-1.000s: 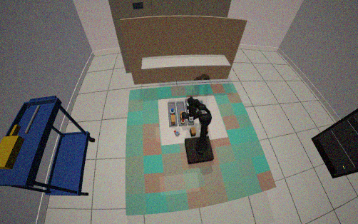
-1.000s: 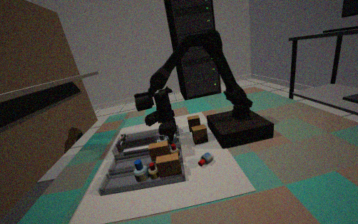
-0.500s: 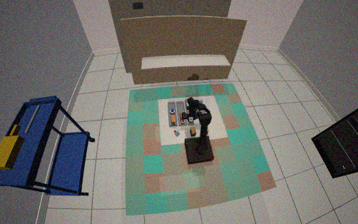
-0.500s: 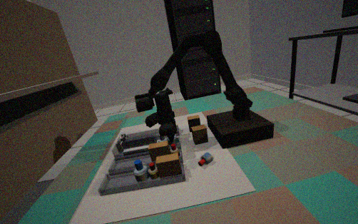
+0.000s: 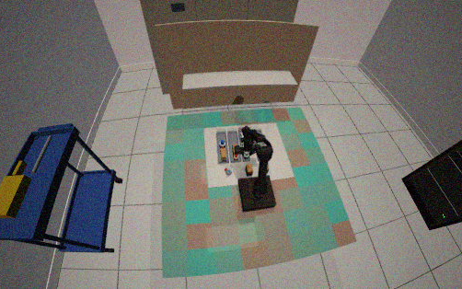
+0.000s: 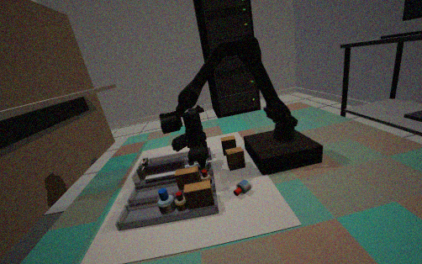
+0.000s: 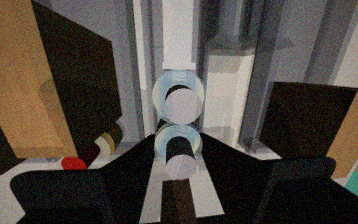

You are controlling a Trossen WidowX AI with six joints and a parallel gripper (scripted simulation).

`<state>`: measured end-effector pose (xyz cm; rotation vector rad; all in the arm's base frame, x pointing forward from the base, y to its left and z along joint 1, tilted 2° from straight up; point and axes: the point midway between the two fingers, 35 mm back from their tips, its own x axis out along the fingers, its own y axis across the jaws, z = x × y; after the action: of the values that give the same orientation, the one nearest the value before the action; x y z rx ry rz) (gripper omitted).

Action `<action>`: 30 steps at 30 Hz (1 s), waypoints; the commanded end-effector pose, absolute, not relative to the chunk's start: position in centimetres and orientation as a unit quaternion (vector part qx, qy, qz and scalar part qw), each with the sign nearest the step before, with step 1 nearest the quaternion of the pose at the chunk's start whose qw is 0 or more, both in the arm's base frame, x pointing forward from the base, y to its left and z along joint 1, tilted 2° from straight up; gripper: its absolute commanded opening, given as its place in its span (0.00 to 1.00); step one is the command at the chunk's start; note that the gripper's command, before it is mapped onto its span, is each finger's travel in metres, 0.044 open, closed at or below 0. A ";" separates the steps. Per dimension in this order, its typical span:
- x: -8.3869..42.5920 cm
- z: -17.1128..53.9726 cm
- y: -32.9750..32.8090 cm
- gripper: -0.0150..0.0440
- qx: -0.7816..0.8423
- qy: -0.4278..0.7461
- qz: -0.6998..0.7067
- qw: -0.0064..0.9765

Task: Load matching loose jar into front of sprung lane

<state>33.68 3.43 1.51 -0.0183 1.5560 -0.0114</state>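
Note:
My gripper point(image 6: 197, 161) point(image 7: 177, 137) is shut on a pale blue jar with a black neck and light grey cap point(image 7: 181, 167), at the front end of the sprung lane. A matching jar point(image 7: 182, 106) stands just behind it in the lane, very close or touching. The white pusher plate point(image 7: 179, 65) is directly behind that jar. Both jars look upright and in a row. The fingers hide the held jar's base and the front stop, so I cannot tell whether it rests on the lane floor. The grey tray point(image 6: 121, 223) holds the lanes.
Orange-brown boxes point(image 6: 197, 194) point(image 7: 300, 125) stand in and near the tray. A red-capped bottle point(image 6: 204, 174) point(image 7: 74, 163) is left of the fingers in the wrist view. A blue-capped bottle point(image 6: 165, 203) stands in the outer lane. A red-capped blue jar point(image 6: 244, 186) point(image 5: 228, 171) lies on the white mat.

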 end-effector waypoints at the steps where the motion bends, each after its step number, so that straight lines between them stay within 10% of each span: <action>1: 34.0 1.4 3.4 0.25 -0.010 0.698 -0.005 0.716; 30: 33.5 1.4 3.4 0.25 -0.010 0.698 -0.005 0.716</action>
<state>33.27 3.42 1.34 -0.0190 1.5563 -0.0107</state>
